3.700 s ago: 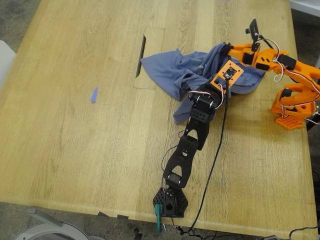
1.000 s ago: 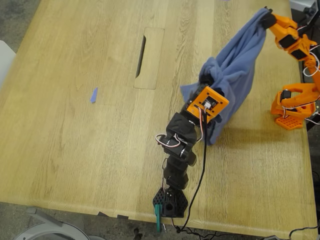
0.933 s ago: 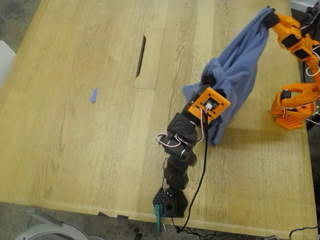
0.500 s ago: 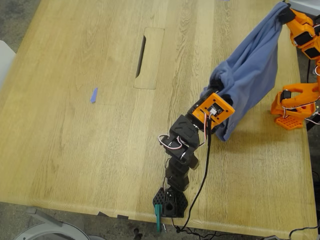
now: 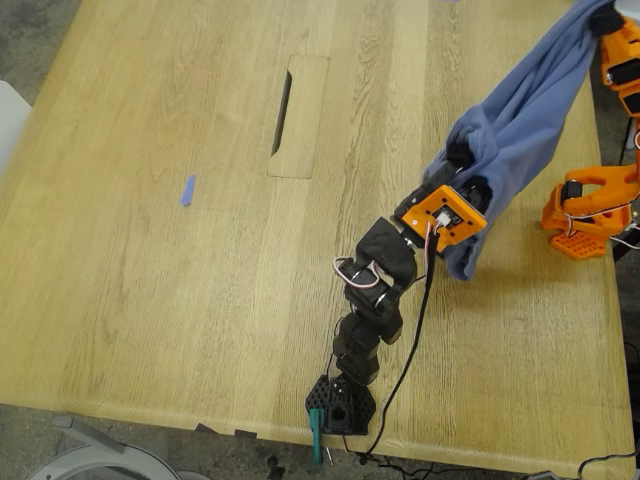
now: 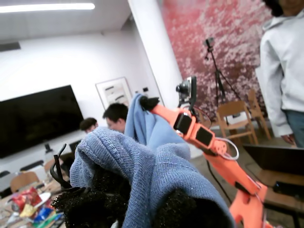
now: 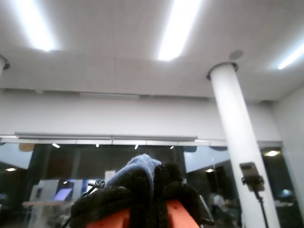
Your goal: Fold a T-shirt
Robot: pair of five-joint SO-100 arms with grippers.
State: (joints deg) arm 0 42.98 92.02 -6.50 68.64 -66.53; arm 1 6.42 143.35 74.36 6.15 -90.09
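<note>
The blue-purple T-shirt [image 5: 520,110] hangs bunched in the air near the exterior view's right edge, stretched between two grippers and clear of the table; its print is hidden. My first gripper [image 5: 462,156], on the black arm, is shut on the shirt's lower bunch, and the cloth [image 6: 137,161] fills the space between its black pads [image 6: 90,204]. My second gripper [image 5: 603,14], on the orange arm, is raised at the exterior view's top right and shut on the upper end of the shirt [image 7: 135,167]. The first wrist view also shows that orange arm [image 6: 199,133].
A small blue tape strip [image 5: 187,190] lies on the wooden table [image 5: 150,280] toward the exterior view's left. A slotted cutout [image 5: 298,115] is in the tabletop. The orange arm's base [image 5: 590,212] stands at the exterior view's right edge, the black base [image 5: 340,405] at the front edge. A person [image 6: 282,71] stands nearby.
The shirt, earlier bunched on the table, has been lifted off it. Both grippers have moved toward the exterior view's right, the second one higher, and the cloth is pulled longer between them.
</note>
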